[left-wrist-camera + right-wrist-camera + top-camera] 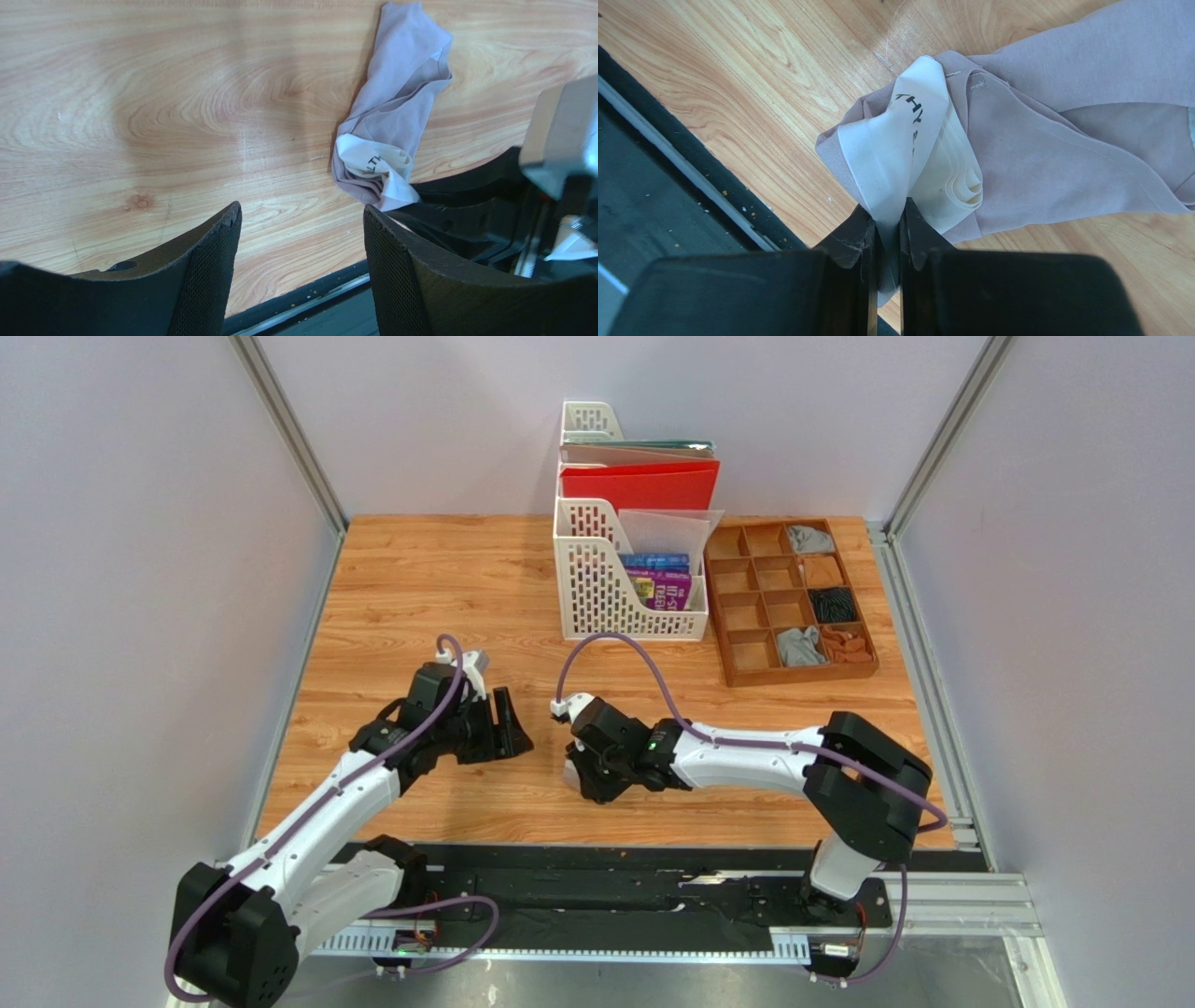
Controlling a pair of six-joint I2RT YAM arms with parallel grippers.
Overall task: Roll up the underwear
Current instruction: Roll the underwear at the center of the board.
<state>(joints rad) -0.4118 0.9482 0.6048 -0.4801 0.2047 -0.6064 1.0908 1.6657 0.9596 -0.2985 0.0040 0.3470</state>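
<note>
The pale pinkish-beige underwear lies crumpled on the wooden table, its cream edge band with dark lettering folded toward the near edge. My right gripper is shut on that cream band, with cloth pinched between its black fingers. In the left wrist view the same underwear stretches up and to the right, its banded end at the right gripper's fingers. My left gripper stands open just left of it, nothing between its pads. From above, the left gripper faces the right gripper, and the arms hide the cloth.
A white file rack with a red folder stands at the back centre. A wooden compartment tray to its right holds several rolled garments. The table's near edge and black rail run just below both grippers.
</note>
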